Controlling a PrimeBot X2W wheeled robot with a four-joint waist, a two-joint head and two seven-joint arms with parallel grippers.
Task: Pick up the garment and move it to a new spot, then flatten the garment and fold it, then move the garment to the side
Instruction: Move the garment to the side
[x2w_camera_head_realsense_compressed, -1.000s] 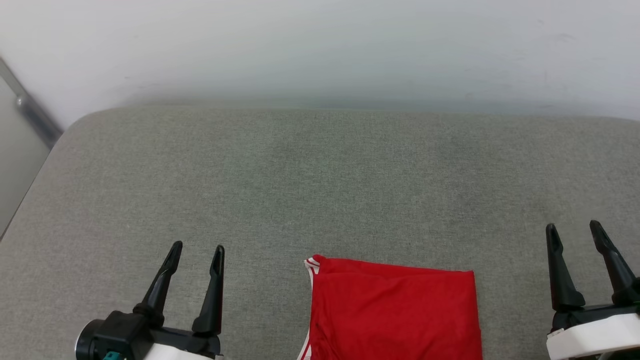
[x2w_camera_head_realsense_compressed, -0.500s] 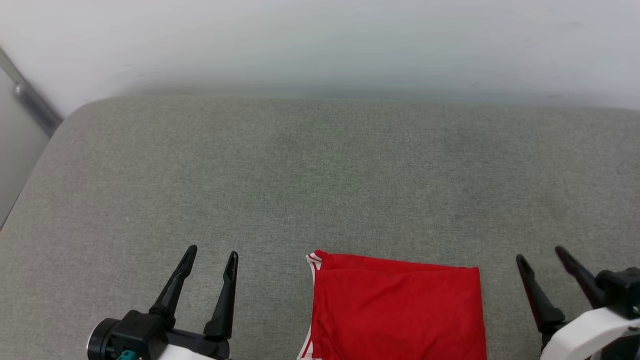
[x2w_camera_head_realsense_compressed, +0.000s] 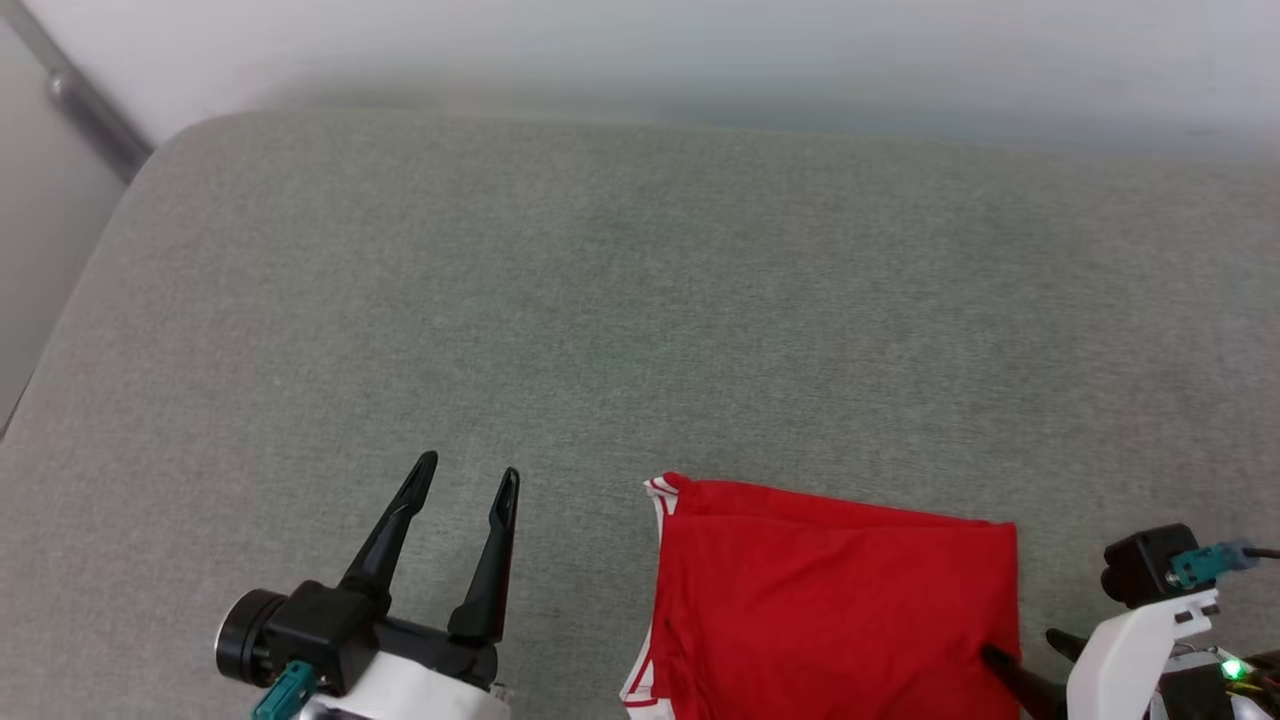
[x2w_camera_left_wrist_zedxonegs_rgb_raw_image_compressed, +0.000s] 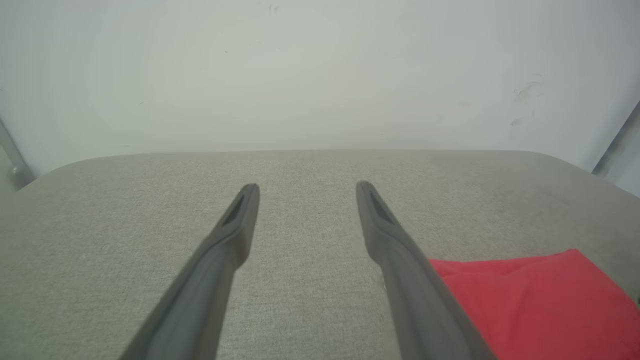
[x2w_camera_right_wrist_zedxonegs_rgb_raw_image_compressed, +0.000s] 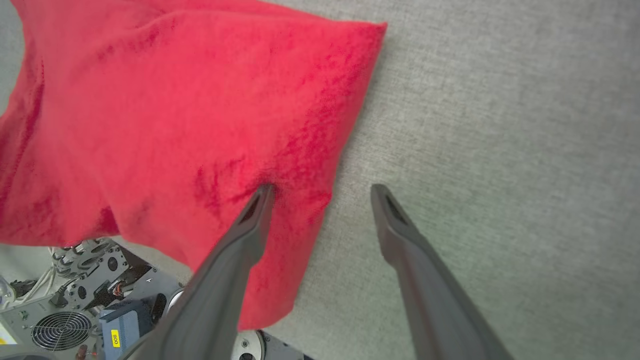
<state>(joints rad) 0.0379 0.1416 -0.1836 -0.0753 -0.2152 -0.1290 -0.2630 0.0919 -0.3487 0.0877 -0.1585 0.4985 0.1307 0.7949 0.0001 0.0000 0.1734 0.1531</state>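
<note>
A grey fabric-covered tabletop (x2w_camera_head_realsense_compressed: 600, 300) stands against a white wall (x2w_camera_head_realsense_compressed: 700, 40). The folded red jersey garment with white striped trim (x2w_camera_head_realsense_compressed: 830, 600) lies at the near edge, right of the middle, and a part of it hangs over that edge. The right hand (x2w_camera_right_wrist_zedxonegs_rgb_raw_image_compressed: 322, 192) has its fingers apart: one tip touches the garment's right border, and the other is over the bare fabric. The left hand (x2w_camera_head_realsense_compressed: 468, 475), also spread, is to the left of the garment and does not touch it.

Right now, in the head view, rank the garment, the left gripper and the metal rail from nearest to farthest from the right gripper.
1. The garment, directly beside the right gripper, whose fingers straddle its right edge.
2. The left gripper, lower left, beyond the garment.
3. The metal rail, far upper left corner.
</note>
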